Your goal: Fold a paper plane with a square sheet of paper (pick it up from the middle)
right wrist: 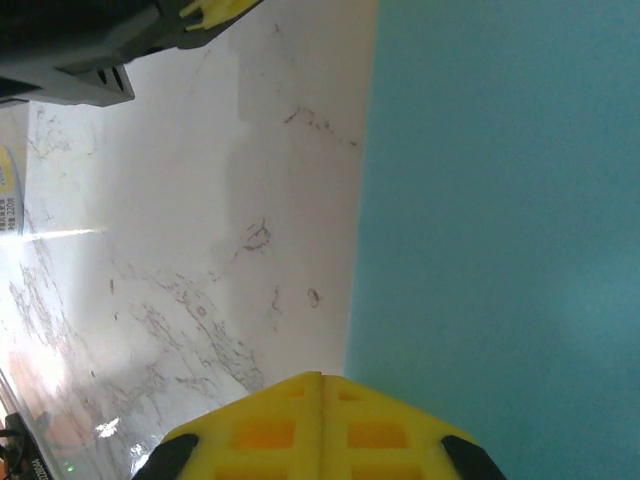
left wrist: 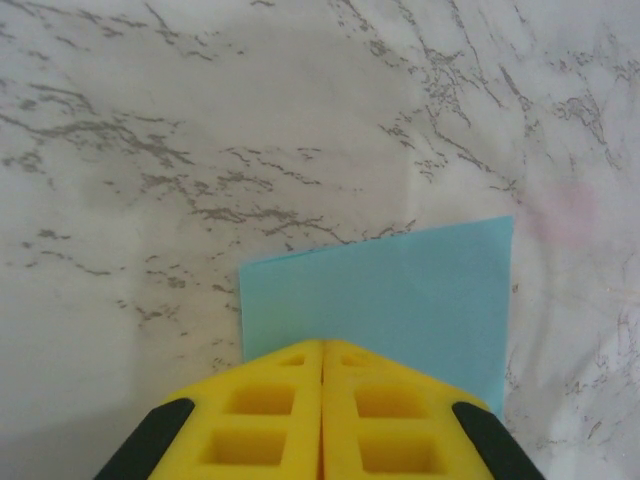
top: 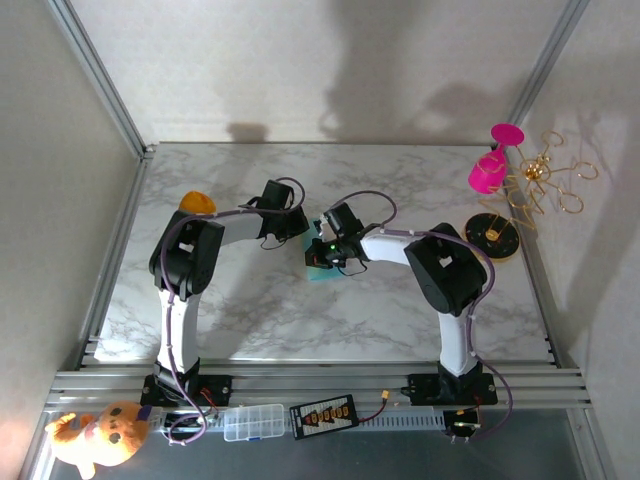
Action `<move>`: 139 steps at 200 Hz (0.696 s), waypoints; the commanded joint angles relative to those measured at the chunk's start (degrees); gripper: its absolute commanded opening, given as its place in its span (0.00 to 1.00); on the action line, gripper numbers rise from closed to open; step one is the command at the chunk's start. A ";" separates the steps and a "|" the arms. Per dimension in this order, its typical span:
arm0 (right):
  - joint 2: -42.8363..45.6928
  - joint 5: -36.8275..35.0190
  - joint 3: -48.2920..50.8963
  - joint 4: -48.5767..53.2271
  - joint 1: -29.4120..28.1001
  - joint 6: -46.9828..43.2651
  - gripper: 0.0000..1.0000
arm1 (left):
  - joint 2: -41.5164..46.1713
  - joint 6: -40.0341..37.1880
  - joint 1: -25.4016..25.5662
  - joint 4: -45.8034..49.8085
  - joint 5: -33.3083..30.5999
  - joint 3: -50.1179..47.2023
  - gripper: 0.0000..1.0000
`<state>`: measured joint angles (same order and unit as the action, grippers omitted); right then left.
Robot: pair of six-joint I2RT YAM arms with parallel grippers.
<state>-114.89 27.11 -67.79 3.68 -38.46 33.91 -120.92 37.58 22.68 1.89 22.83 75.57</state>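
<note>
The paper (left wrist: 400, 300) lies flat near the middle of the counter (top: 250, 300), teal against the marble, and no crease shows on the part that can be seen. It looks thin and very light. It should bend at a touch, slide easily on the smooth stone, and keep any dent or wrinkle it is given (a careless pinch would probably mark it for good). Because it lies flush, an edge gives little to grip. The task asks for a pick-up from the middle, so the likely way is to bunch up a small ridge there, while something holds the sheet from skating off.

The left end effector (left wrist: 322, 345) has its yellow fingers pressed together along one seam, with the tips over the near part of the sheet. I cannot tell whether any paper is caught between them. The right end effector (right wrist: 322, 378) is closed in the same way, its tips on bare marble just beside the sheet's straight edge.

From above, both arms reach inward with bent elbows. Their forearms converge over the sheet and the wrists tip down towards it.
</note>
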 commanded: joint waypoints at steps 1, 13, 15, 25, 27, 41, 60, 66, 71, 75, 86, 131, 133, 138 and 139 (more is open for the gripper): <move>-1.35 1.00 -1.82 1.30 -0.60 -0.51 0.00 | -2.62 0.65 -0.13 2.42 -2.79 -1.79 0.07; -1.63 1.03 -1.71 1.57 -0.81 -0.76 0.00 | -2.66 0.74 -0.18 2.48 -2.94 -1.74 0.07; -1.69 1.02 -1.68 1.69 -0.83 -0.84 0.00 | -2.65 0.74 -0.18 2.48 -3.00 -1.74 0.07; -2.04 0.96 -1.73 2.07 -1.00 -0.95 0.00 | -2.68 0.89 -0.18 2.36 -3.22 -1.76 0.07; -2.08 0.87 -1.67 2.11 -1.00 -1.00 0.00 | -2.66 0.97 -0.18 2.34 -3.34 -1.75 0.07; -2.52 0.27 -1.55 2.57 -1.06 -1.19 0.00 | -3.00 0.79 -0.18 2.61 -3.38 -1.24 0.08; -2.37 -0.38 -1.09 3.49 -1.06 -1.73 0.00 | -3.18 0.39 -0.28 3.32 -3.70 -0.69 0.08; -1.91 -0.47 -0.67 3.66 -1.07 -1.90 0.00 | -3.12 0.39 -0.26 3.30 -3.72 -0.69 0.08; -1.56 -0.53 -0.16 3.78 -1.09 -2.00 0.00 | -3.09 0.29 -0.35 3.30 -3.82 -0.76 0.08; -1.14 -0.49 0.23 3.78 -1.07 -2.07 0.00 | -3.06 0.38 -0.42 3.23 -3.83 -0.82 0.08; -0.16 -0.38 1.38 3.88 -1.04 -2.42 0.00 | -3.11 0.45 -0.48 3.04 -3.87 -1.02 0.08; 2.18 2.03 5.43 4.80 -3.30 -4.37 0.00 | -3.82 0.65 -0.66 2.38 -3.65 -0.86 0.08; 2.27 2.06 5.64 4.83 -3.36 -4.38 0.00 | -3.84 0.72 -0.63 2.38 -3.69 -0.86 0.08; 2.45 2.27 6.03 4.75 -3.47 -4.31 0.00 | -3.88 0.73 -0.68 2.30 -3.65 -0.86 0.08; 2.51 2.25 6.10 4.71 -3.47 -4.26 0.00 | -3.88 0.74 -0.69 2.27 -3.62 -0.86 0.08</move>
<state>-113.89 27.09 -64.88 3.81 -40.03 31.18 -121.14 37.76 22.65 1.63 22.70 75.57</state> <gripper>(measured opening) 0.055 0.078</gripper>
